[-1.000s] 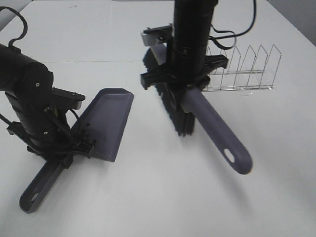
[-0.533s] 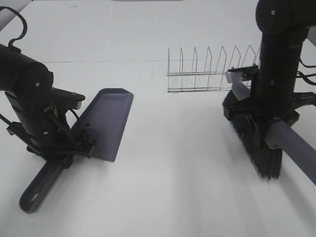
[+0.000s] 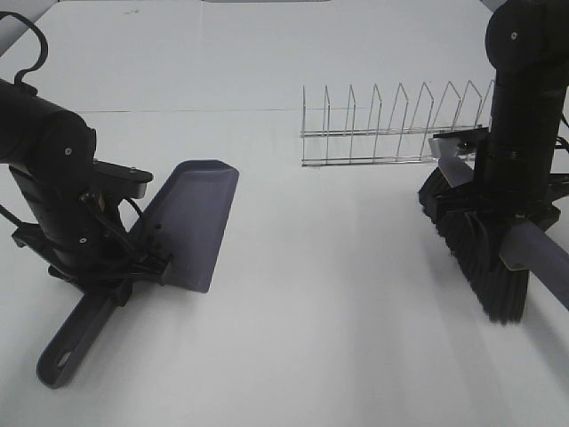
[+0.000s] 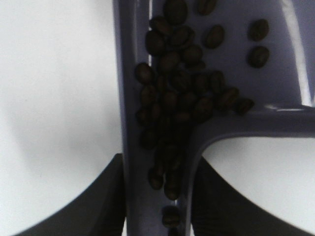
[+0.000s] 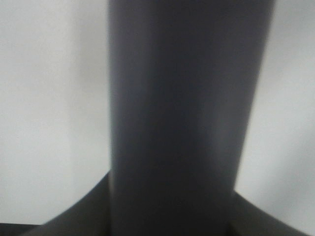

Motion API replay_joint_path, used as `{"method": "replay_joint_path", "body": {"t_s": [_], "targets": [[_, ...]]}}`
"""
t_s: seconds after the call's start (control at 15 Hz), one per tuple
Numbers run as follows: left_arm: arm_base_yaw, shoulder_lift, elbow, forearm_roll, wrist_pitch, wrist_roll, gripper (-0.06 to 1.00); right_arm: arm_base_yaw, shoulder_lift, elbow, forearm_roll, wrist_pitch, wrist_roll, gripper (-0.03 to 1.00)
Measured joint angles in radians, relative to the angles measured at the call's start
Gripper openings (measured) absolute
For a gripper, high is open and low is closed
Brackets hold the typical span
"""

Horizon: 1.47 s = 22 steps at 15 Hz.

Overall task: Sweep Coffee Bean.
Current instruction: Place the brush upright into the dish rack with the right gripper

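Sitting inside dustpan [image 4: 275, 88]: coffee beans [image 4: 179, 83]

You have a plain white table [image 3: 320, 294] filling the view. A wire rack [image 3: 391, 132] with upright prongs stands on it toward the far right side. At the near left, the tilted purple dustpan [image 3: 191, 222] seems to touch the surface with its handle tip only.

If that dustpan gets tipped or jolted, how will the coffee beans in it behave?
Probably roll and slide easily: the coffee beans are small, smooth ovals lying loose on slick plastic in the dustpan. They sit piled toward the handle channel, so they likely run downhill.
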Motion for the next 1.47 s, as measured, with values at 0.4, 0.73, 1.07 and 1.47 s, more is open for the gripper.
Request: {"method": "replay_joint_path", "body": {"t_s": [0.4,0.73,1.07,1.47], "targets": [[0.0,0.001,-0.005,-0.007,0.021,0.0,0.33,-0.059,0.145,-0.245,0.003,0.003,-0.004,0.29],[0.0,0.001,-0.005,-0.008,0.024,0.0,0.33,-0.09,0.259,-0.44,0.02,0.025,-0.061,0.29],[0.0,0.001,-0.005,-0.008,0.026,0.0,0.33,-0.094,0.353,-0.62,0.027,0.034,-0.08,0.29],[0.0,0.001,-0.005,-0.009,0.027,0.0,0.33,-0.096,0.446,-0.816,0.027,0.046,-0.079,0.29]]}}
